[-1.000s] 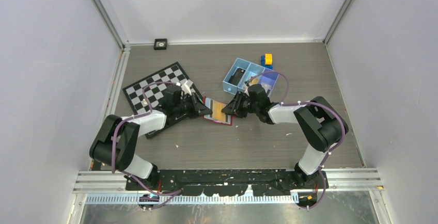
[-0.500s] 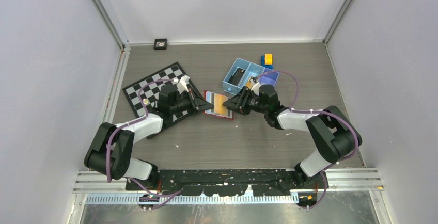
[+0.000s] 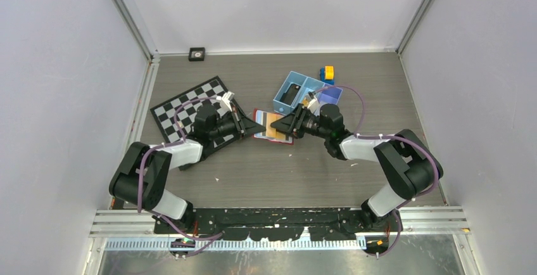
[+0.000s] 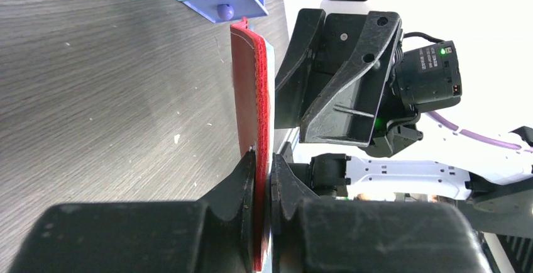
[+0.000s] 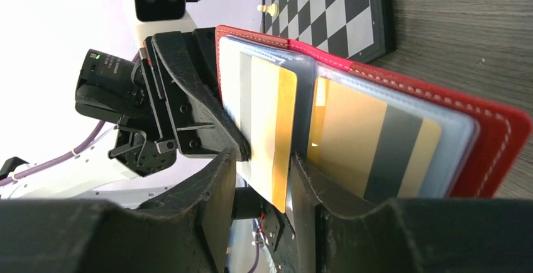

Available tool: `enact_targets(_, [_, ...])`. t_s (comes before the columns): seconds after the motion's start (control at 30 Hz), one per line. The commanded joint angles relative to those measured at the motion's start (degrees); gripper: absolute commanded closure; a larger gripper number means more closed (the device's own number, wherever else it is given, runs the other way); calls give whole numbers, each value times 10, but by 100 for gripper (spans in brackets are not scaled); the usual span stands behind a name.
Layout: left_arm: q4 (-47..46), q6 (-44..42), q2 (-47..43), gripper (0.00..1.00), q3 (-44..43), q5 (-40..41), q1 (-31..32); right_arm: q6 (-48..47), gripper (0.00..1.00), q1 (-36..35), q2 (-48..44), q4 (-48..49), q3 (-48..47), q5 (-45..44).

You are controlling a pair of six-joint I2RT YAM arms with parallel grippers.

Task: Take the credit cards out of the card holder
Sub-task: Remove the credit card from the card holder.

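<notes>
Thin, light and stiff, with slick plastic faces: credit cards (image 5: 371, 147), likely to slide free with little pull yet apt to slip from a weak pinch. Best taken by the exposed edge, flat across both faces. Tucked in pale sleeves of the card holder (image 3: 273, 127), a soft red wallet lifted off the worktop (image 3: 304, 167) at mid-frame of the top view. Clamped tight on the red cover: left end effector (image 4: 264, 163). Set partly apart astride the gold-and-silver card (image 5: 267, 116) at centre of the right wrist view: right end effector (image 5: 264, 160), grip impossible to tell. No readable print on cards or wallet. Tiny label on the facing camera module (image 4: 434, 75), too small to read. Beyond, blue tray (image 3: 304, 94) toward upper right, chessboard (image 3: 190, 113) at left.
</notes>
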State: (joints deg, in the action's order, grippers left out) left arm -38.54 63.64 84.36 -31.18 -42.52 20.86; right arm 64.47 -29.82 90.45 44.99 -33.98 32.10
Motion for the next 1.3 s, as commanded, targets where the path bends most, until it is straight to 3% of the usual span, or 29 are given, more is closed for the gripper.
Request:
enact_targets(0.0, [-101, 37, 7, 100, -2, -45, 0, 7, 61, -5, -3, 43, -4, 14])
enact_targets(0.2, [-96, 34, 5, 100, -2, -43, 0, 6, 91, -5, -18, 65, 8, 11])
enact_targets(0.27, [-98, 36, 6, 99, -2, -43, 0, 14, 95, -5, -21, 90, 14, 11])
enact_targets(0.33, [-103, 39, 9, 91, -1, -43, 0, 17, 99, -4, -25, 102, 20, 10])
enact_targets(0.53, [-129, 46, 1, 81, 9, -40, -2, -1, 99, -3, -46, 75, 24, -3])
enact_targets(0.63, [-175, 60, -3, 85, 19, -40, -4, -3, 99, -3, -44, 75, 23, -2])
enact_targets(0.8, [-238, 86, 1, 100, 28, -45, -5, 3, 99, -2, -41, 86, 23, 2])
enact_targets(1.27, [-285, 115, -16, 100, 60, -32, -40, 1, 97, 7, -49, 83, 30, -5])
